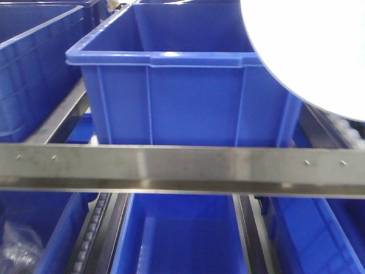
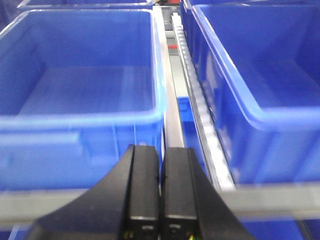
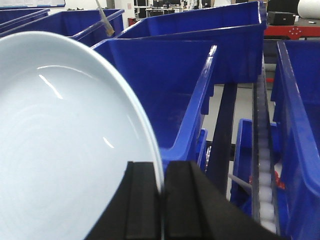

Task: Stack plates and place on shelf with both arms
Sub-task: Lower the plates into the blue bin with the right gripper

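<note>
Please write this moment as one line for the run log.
left gripper: shut, empty | right gripper: shut on plate rim | plate: in air near blue crate, not yet on shelf

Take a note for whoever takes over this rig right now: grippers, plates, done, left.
Left gripper: shut, empty, facing the blue plastic crates.
Right gripper: shut on the rim of a pale bluish-white glossy round plate, held up above the crates.
Stainless-steel shelf with brushed front rail: no plate seen on it.
Only one plate shows; stacking cannot be confirmed. Left: place on shelf.
</note>
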You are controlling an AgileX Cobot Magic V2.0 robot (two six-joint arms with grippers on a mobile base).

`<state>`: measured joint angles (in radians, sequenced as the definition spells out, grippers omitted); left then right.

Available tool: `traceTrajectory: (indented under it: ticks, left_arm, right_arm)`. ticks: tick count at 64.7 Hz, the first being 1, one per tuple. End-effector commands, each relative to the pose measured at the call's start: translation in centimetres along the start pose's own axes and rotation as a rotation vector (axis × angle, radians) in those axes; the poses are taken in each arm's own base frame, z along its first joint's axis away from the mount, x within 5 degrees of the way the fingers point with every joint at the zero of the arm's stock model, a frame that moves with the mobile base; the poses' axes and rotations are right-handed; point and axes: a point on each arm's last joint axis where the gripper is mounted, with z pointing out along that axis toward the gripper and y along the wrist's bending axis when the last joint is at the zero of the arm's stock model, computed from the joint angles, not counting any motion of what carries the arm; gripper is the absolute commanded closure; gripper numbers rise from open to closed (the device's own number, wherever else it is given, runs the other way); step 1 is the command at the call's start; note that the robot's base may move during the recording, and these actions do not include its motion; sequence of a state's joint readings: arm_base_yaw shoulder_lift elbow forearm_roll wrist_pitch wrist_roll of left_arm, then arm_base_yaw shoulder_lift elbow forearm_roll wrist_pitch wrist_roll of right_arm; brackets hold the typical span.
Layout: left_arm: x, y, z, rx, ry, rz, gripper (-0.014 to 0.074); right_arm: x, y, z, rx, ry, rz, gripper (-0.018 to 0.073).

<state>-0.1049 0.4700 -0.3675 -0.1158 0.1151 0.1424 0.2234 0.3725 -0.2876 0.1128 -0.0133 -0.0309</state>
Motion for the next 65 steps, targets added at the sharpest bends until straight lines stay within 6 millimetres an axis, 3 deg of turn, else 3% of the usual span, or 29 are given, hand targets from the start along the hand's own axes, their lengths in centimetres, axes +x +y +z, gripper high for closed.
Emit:
traceTrajectory:
  ticks: [1, 65]
  left_arm:
    - [-1.76, 0.08, -0.06, -0.006, -0.107, -0.012, 0.0514]
    - [-1.76, 0.08, -0.06, -0.006, -0.107, -0.012, 0.0514]
  right_arm:
    - [-2.04, 0.04, -0.13, 0.004, -0.134, -0.004, 0.0503]
    - [-2.04, 0.04, -0.13, 0.004, -0.134, -0.004, 0.0503]
